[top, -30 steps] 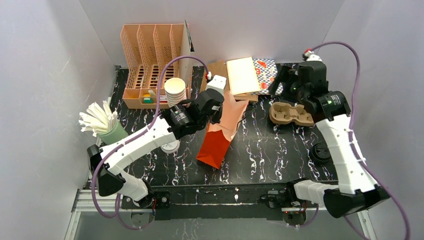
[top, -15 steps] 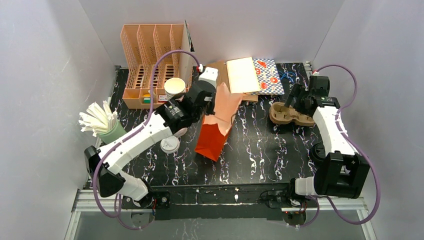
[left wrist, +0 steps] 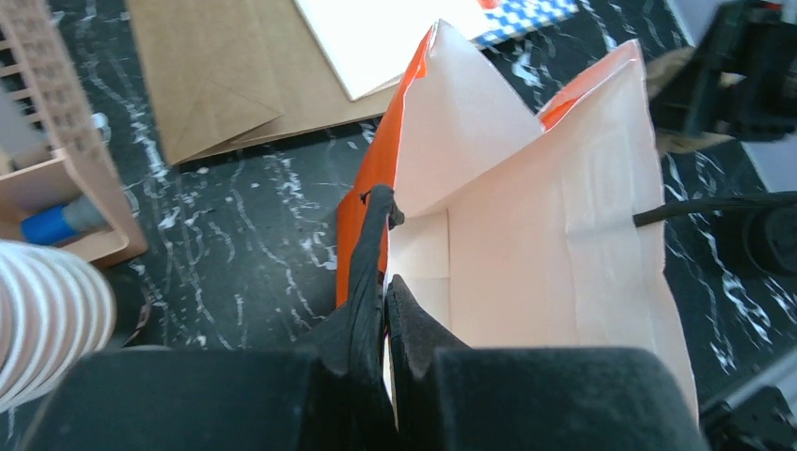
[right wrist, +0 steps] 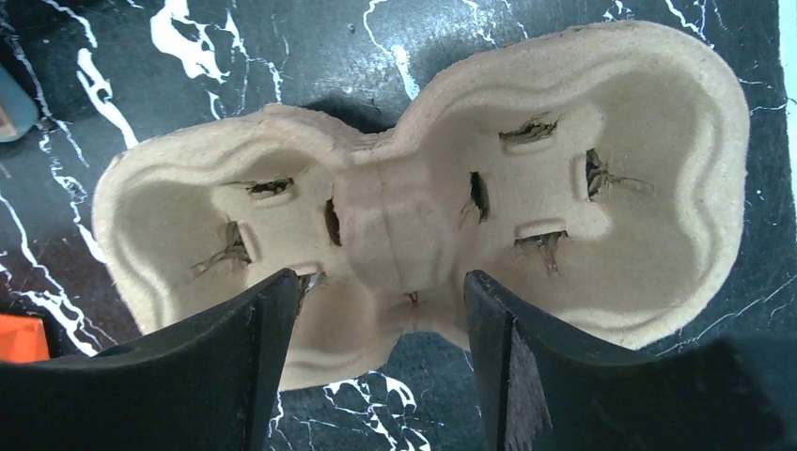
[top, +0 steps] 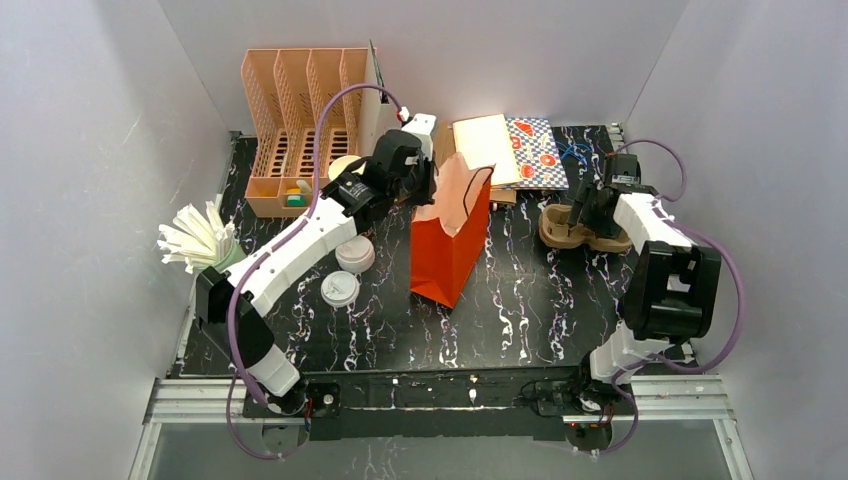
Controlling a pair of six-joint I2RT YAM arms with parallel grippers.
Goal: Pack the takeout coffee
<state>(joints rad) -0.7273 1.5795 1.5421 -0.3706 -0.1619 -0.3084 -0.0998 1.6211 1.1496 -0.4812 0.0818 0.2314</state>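
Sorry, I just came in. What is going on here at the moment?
The left gripper pinches the rim of the orange paper bag, which stands upright and open. The right gripper hangs open over the empty cardboard cup carrier, one finger on each side of its middle.

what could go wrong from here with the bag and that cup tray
The orange bag seems propped only by the pinch of the left gripper at its handle; a tug or release may tip it. The right gripper hangs open over the middle ridge of the cup carrier; an off-centre close could crush the pulp or slip.
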